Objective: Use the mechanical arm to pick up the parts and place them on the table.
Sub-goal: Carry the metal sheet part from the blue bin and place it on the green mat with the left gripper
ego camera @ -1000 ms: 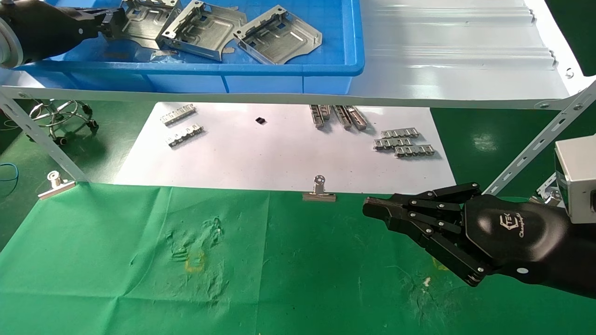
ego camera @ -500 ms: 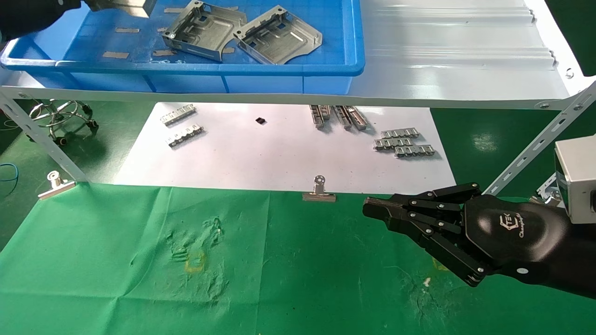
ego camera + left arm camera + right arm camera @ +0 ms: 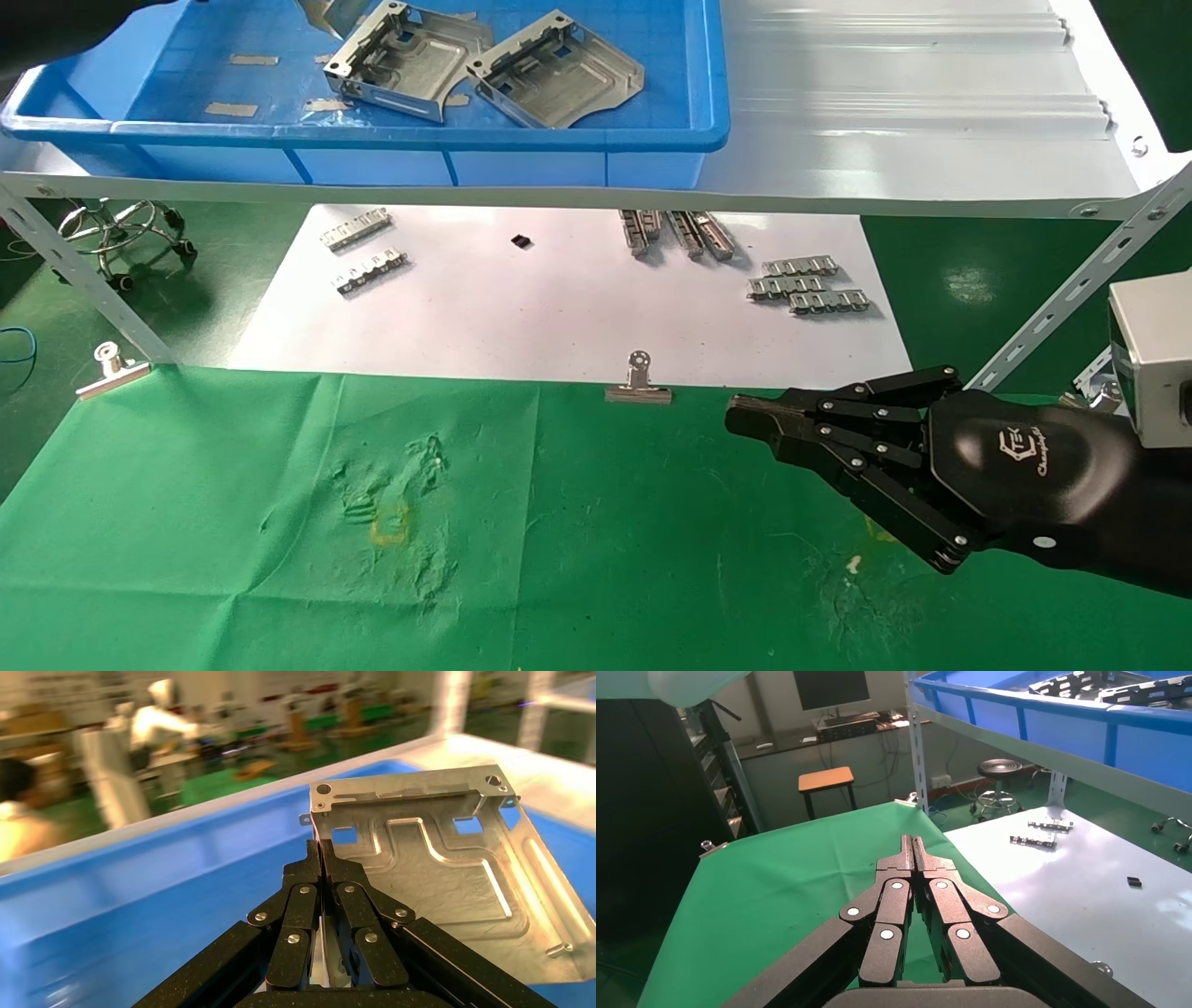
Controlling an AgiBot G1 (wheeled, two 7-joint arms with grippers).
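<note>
- Lifted since a second ago: our left gripper [image 3: 320, 855] was down among the plates in the blue bin [image 3: 438, 140], and now it has risen almost out of the head view, carrying one plate [image 3: 436, 874] with it.
- We see that plate best from the left wrist view: the fingers are pinched tight on one bent-up edge, and the rest of the sheet hangs out past the tips, above the bin.
- In the head view only a sliver of the held plate [image 3: 326, 13] peeks in at the top edge.
- Two more plates [image 3: 484, 65] lie side by side in the bin on the white shelf [image 3: 913, 112].
- We'd call this thin stamped metal: stiff, light, smooth and probably slippery, with sharp tabs that could snag.
- Gripped by one rim, it may swing or twist, so a steady carry looks wise.
- For the others, a raised edge tab seems the best place to bite, since the flat face offers nothing to pinch.
- Our right gripper [image 3: 745, 419] sits parked over the green table [image 3: 233, 522], fingers pressed together and holding nothing.
- No plate lies on the table yet.
</note>
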